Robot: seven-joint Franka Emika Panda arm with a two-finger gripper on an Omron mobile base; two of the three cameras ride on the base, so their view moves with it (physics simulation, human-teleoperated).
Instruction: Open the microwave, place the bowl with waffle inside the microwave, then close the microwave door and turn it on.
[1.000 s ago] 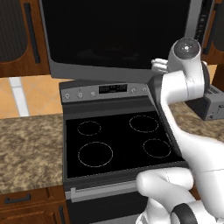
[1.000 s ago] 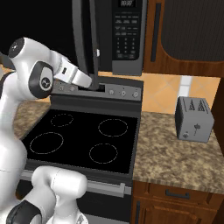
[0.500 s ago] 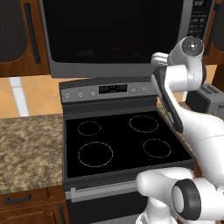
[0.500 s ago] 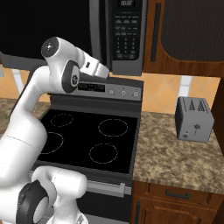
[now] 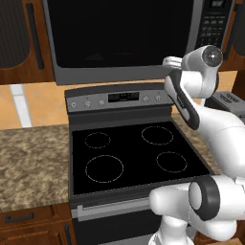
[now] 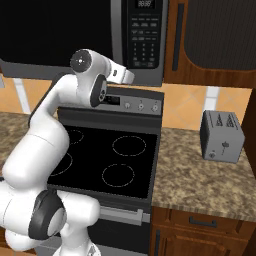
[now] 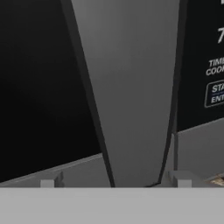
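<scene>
Microwave (image 5: 124, 40): wide dark grey box mounted above the stove level, keypad (image 6: 145, 37) at right end. Microwave door (image 5: 119, 33): shut, flush with the body, large black window, grey frame. Door handle (image 7: 131, 87): long grey bar, close up in hand view, beside keypad lettering.

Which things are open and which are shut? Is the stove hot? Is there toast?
microwave door: shut.
gripper: open, one finger on each side of the handle bar.
stove: all four rings dark, none glowing.
toaster: nothing sticking up from its slots.
</scene>
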